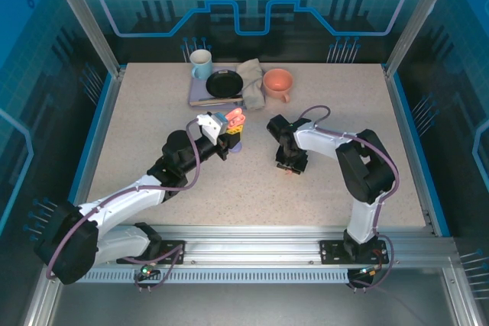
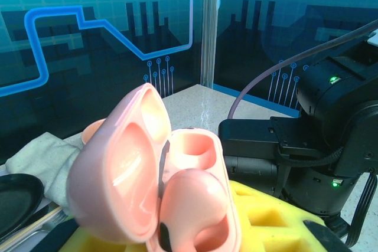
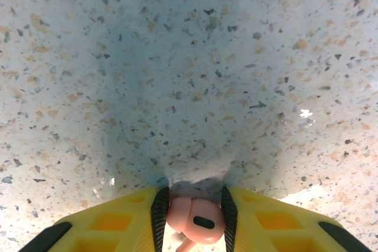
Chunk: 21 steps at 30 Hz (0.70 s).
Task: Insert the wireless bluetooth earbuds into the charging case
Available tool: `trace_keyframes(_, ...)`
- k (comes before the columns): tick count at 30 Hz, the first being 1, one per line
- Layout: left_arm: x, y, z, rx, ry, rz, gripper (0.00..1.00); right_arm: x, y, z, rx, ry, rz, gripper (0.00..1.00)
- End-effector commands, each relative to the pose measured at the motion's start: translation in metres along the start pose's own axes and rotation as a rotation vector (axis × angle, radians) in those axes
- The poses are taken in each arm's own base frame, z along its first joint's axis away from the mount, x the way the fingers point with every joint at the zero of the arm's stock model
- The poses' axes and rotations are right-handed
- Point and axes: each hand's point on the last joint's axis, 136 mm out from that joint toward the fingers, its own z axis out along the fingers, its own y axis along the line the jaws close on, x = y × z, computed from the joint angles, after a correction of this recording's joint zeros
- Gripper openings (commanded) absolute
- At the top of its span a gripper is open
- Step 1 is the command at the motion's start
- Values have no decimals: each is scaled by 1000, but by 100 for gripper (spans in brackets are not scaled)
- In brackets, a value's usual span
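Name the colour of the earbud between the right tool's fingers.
Salmon pink; the earbud shows best in the right wrist view.

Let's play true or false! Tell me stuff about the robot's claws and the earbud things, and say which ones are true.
1. The left claw holds a pink case with its lid open. True.
2. The right claw pinches a purple earbud. False: the earbud between its fingers is pink.
3. The right claw is lifted high in the air. False: it is down low, close to the table.
4. A mug stands at the back of the table. True.
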Motion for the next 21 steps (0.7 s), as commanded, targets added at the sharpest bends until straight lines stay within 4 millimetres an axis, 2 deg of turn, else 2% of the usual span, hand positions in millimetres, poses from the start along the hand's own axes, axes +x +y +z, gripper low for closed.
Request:
trace_keyframes(1, -7, 1, -1, 3, -36, 0, 0, 17, -19, 14, 102, 69, -7, 33)
trace_keyframes(11, -10, 2, 0, -3, -40, 6, 0, 4, -19, 5, 95, 12, -60, 27)
trace_keyframes(14, -10, 3, -1, -4, -37, 7, 0, -4, -12, -1, 54, -38, -117, 28)
trace_keyframes(21, -10, 3, -1, -8, -33, 10, 0, -24, 20, -16, -98, -150, -348, 28)
